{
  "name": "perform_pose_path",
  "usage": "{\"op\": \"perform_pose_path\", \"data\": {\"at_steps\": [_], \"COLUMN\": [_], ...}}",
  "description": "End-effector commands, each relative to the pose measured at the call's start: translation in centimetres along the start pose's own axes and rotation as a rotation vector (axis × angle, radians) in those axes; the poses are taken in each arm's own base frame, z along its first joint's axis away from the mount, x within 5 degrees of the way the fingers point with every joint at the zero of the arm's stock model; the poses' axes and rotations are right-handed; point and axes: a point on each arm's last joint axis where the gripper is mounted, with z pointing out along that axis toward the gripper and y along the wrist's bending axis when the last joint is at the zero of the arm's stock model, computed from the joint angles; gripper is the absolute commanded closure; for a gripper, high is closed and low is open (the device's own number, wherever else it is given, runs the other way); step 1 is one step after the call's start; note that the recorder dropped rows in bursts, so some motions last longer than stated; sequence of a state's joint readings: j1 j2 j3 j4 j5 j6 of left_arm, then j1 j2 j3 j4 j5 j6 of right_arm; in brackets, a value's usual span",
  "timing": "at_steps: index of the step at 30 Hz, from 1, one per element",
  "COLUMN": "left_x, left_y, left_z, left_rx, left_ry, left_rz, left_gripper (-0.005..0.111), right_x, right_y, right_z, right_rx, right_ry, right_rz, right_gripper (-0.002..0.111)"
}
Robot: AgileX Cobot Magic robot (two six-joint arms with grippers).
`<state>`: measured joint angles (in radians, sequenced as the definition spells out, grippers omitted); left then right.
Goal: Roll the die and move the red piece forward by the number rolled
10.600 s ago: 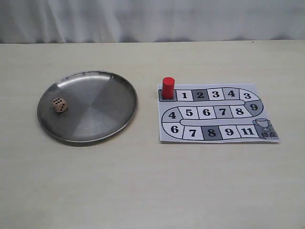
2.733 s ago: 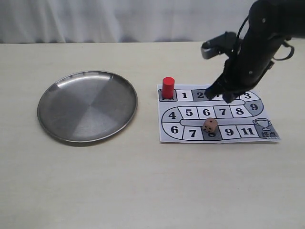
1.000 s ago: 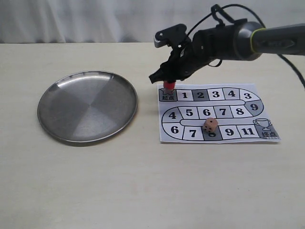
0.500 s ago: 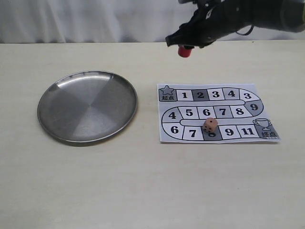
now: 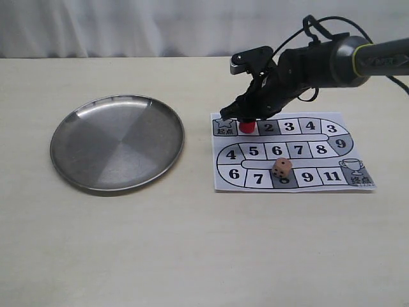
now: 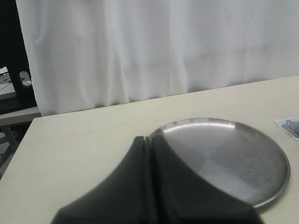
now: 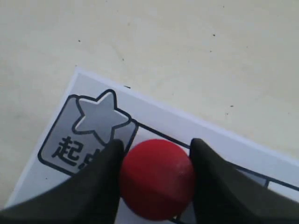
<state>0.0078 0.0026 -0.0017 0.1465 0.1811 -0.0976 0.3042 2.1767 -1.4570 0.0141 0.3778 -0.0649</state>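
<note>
Lowered from above the board [image 5: 307, 162], the red piece [image 5: 247, 126] is held at square 1, clamped in the right gripper's [image 5: 246, 119] jaws. At left, the plate [image 5: 117, 144] is seen on the tabletop [image 5: 192, 243]. The left gripper's [image 6: 148, 140] jaws are pressed together. The die [image 5: 282, 168] is seated on the board's dark square 8.

Print on the board [image 5: 277, 151]
Start square [image 7: 86, 135] reads 起点; squares show 2, 3, 4, 3, 9, then 4 to 8, then 6, 7, 9, 11, with an 8 half under the die [image 5: 282, 168].
</note>
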Motion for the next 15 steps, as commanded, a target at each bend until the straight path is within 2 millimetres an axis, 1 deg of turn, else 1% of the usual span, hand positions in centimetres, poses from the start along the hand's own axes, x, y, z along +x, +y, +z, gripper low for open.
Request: {"op": "perform_pose_path", "data": {"at_steps": [1,3,4,5,6,7,8,9,10,11,12,13,14,15], "left_x": [0.0,0.0,0.0,0.0,0.0,0.0,0.0,0.0,0.0,0.0,0.0,0.0,0.0,0.0], "left_y": [-0.1,-0.1,-0.1,-0.1,-0.1,-0.1,-0.1,-0.1,-0.1,-0.1,-0.1,-0.1,-0.1,-0.1], "left_z": [0.0,0.0,0.0,0.0,0.0,0.0,0.0,0.0,0.0,0.0,0.0,0.0,0.0,0.0], "left_rx": [0.009,0.009,0.009,0.009,0.009,0.009,0.009,0.009,0.009,0.009,0.009,0.009,0.009,0.009], "left_ry": [-0.009,-0.009,-0.009,-0.009,-0.009,-0.009,-0.009,-0.009,-0.009,-0.009,-0.009,-0.009,-0.009,-0.009], "left_rz": [-0.002,-0.002,-0.002,-0.002,-0.002,-0.002,-0.002,-0.002,-0.002,-0.002,-0.002,-0.002,-0.002,-0.002], "left_gripper": [0.107,0.107,0.107,0.107,0.107,0.107,0.107,0.107,0.107,0.107,0.107,0.107,0.107,0.107], "right_x": [0.3,0.1,-0.2,-0.4,-1.1,-1.6,-3.0,-3.7,-4.8,-5.3,-5.8,-6.1,-6.2,-6.0], "right_y": [-0.2,-0.2,-0.2,-0.2,-0.2,-0.2,-0.3,-0.3,-0.4,-0.4,-0.4,-0.4,-0.4,-0.3], "right_z": [0.0,-0.3,-0.8,-1.1,-2.4,-3.2,-5.8,-7.2,-10.0,-12.2,-14.7,-17.4,-20.2,-23.0], "right_rx": [0.001,0.002,0.002,0.003,0.005,0.006,0.011,0.013,0.014,0.015,0.016,0.02,0.026,0.03], "right_ry": [0.022,0.015,0.003,-0.005,-0.042,-0.063,-0.149,-0.189,-0.267,-0.307,-0.345,-0.384,-0.423,-0.471], "right_rz": [0.005,0.006,0.006,0.006,0.009,0.009,0.009,0.009,0.027,0.031,0.031,0.017,-0.004,-0.009], "right_gripper": [0.099,0.089,0.073,0.064,0.05,0.046,0.04,0.038,0.035,0.033,0.034,0.039,0.049,0.064]}}
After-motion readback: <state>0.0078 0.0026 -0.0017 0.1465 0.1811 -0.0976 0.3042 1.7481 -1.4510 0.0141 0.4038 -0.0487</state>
